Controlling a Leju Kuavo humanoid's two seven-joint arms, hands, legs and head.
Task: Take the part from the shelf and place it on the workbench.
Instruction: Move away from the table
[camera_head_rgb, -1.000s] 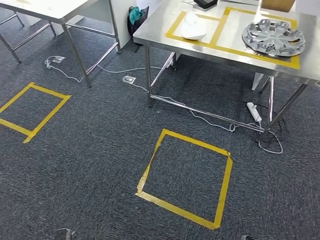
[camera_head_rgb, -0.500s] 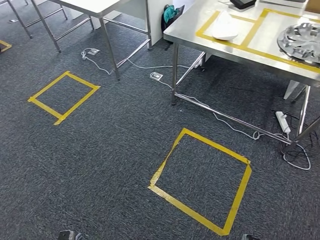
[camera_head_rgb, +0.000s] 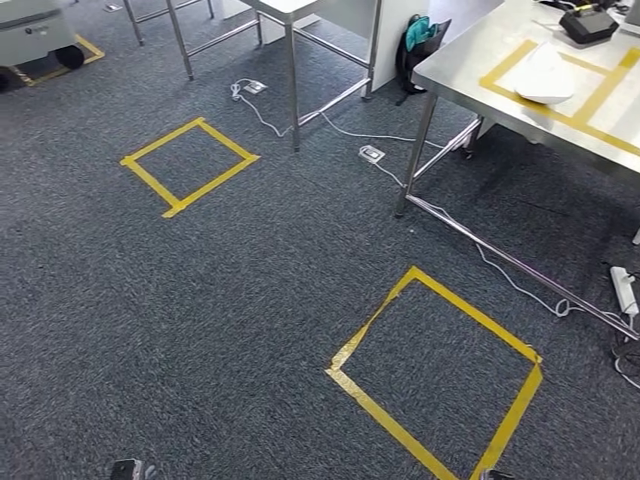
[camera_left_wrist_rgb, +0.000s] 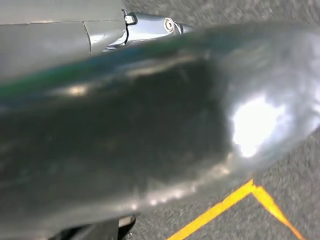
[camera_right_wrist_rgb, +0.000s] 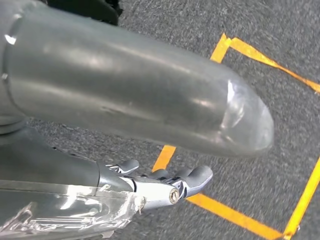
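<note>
Yellow tape square (camera_head_rgb: 436, 375) beside steel workbench (camera_head_rgb: 483, 52)

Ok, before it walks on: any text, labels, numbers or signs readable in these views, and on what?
No text can be read in any view.
White-and-grey unit at the far left of the head view: small dark marking, too small to read.
Black device on the steel workbench: no legible label.
Yellow tape squares on the carpet: plain tape, no lettering.
Right hand and left hand: bare metal, no markings visible.
</note>
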